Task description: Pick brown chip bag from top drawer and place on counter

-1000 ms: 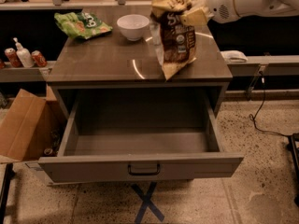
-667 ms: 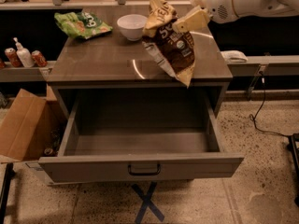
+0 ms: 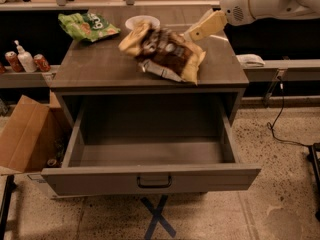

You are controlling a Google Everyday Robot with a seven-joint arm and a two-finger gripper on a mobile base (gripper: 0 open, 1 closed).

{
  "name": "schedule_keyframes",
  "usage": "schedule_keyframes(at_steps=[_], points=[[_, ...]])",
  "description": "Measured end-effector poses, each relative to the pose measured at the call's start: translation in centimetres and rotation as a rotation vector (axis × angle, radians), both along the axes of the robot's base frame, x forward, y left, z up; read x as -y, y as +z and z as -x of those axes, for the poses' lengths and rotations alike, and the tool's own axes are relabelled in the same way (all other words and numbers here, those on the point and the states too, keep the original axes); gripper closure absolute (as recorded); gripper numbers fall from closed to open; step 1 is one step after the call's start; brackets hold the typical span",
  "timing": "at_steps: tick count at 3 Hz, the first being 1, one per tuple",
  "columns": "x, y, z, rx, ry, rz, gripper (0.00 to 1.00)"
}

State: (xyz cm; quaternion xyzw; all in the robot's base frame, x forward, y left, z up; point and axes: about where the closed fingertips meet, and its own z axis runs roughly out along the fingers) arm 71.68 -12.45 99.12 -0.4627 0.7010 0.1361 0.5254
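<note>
The brown chip bag (image 3: 167, 54) is tipping over and falling above the counter (image 3: 100, 71), near the middle-right, with its tan end to the left and just in front of the white bowl. My gripper (image 3: 192, 33) hangs at the bag's upper right edge, reaching in from the white arm (image 3: 260, 1) at the top right. The top drawer (image 3: 150, 181) is pulled fully open below the counter, and its inside shows nothing in it. Its dark handle (image 3: 154, 182) sits at the centre of the front panel.
A green chip bag (image 3: 87, 25) lies at the counter's back left, and a white bowl (image 3: 142, 21) at the back middle. Cans (image 3: 41, 62) and a bottle (image 3: 24, 59) stand on the left side shelf. A cardboard box (image 3: 25, 134) is on the floor at the left, and a cable (image 3: 280, 119) at the right.
The brown chip bag has gone from hanging upright above the counter to falling toward it. The gripper has stayed at the bag's upper right.
</note>
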Motion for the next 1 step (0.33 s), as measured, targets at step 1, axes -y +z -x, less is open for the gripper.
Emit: schedule_keyframes(at_steps=[1], points=[[2.32,1.62,0.88,0.039,-0.048,-0.075,0.00]])
